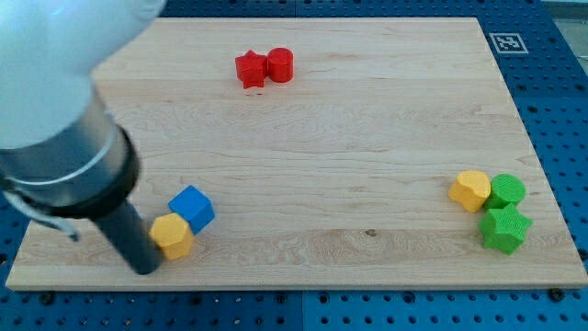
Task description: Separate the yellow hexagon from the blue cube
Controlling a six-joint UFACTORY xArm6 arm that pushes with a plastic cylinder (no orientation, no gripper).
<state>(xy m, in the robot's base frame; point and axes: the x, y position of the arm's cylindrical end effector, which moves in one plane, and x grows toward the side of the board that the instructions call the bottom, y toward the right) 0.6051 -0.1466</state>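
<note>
The yellow hexagon (pixel 172 236) lies near the view's bottom left on the wooden board (pixel 349 156). The blue cube (pixel 192 208) touches it on its upper right side. My tip (pixel 145 268) is at the bottom left, right beside the yellow hexagon's left side, touching or almost touching it. The arm's white and black body covers the board's top left corner.
A red star (pixel 250 69) and a red cylinder (pixel 280 65) sit together near the view's top. At the right edge, a second yellow block (pixel 470 190), a green cylinder (pixel 505 192) and a green star (pixel 504 228) cluster together.
</note>
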